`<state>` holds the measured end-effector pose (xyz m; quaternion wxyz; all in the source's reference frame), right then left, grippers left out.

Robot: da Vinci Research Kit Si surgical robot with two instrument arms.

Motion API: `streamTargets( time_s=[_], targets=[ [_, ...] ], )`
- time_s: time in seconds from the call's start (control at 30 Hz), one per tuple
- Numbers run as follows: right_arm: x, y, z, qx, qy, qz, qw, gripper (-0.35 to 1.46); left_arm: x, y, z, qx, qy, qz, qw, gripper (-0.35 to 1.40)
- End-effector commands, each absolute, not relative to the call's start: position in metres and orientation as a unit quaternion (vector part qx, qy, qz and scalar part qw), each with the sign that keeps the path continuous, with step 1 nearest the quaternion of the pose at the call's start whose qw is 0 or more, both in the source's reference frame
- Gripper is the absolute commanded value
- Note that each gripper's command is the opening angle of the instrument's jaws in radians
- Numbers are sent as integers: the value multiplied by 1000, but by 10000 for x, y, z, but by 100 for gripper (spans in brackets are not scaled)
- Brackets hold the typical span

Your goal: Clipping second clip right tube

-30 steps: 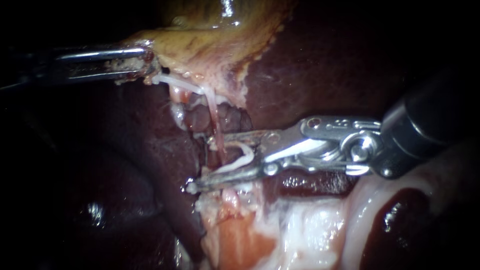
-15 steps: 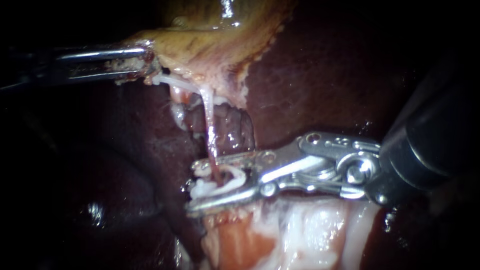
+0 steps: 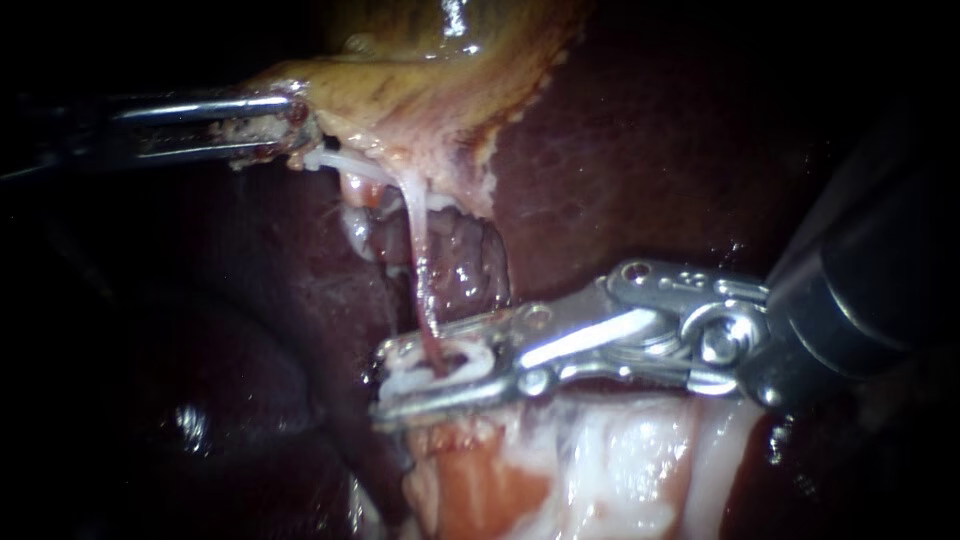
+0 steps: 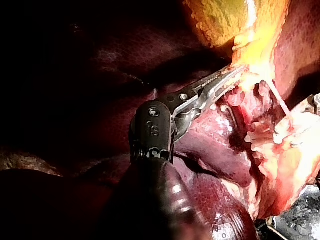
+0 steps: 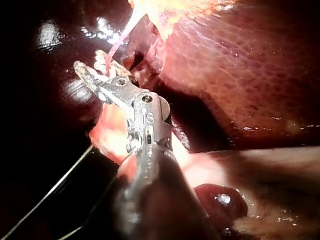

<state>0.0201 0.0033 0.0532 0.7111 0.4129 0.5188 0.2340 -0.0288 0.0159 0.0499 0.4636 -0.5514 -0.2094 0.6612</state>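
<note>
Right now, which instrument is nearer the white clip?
Right. My right instrument holds the white clip between its jaws; my left instrument grips the gallbladder edge at the other end of the tube.

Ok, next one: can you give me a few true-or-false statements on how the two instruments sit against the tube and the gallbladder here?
1. The left instrument has its jaws shut on the edge of the gallbladder. True.
2. The right instrument hangs with empty jaws, away from the tube. False: a white clip sits between its jaws, and the tube runs down into it.
3. The tube runs from the gallbladder down to the right instrument's jaws. True.
4. The two instruments touch each other at their tips. False: they are well apart, with the length of the tube between them.
</note>
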Motion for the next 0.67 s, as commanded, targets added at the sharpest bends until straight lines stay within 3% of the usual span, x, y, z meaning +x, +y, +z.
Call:
streamTargets(
  time_s=[0.03, 0.67],
  targets=[
    [200, 33, 532, 417, 517, 233, 710, -33, -288, 159, 499, -551, -210, 661, 463, -35],
    [197, 38, 528, 426, 505, 236, 712, -35, -288, 159, 499, -552, -210, 661, 463, -35]
  ],
)
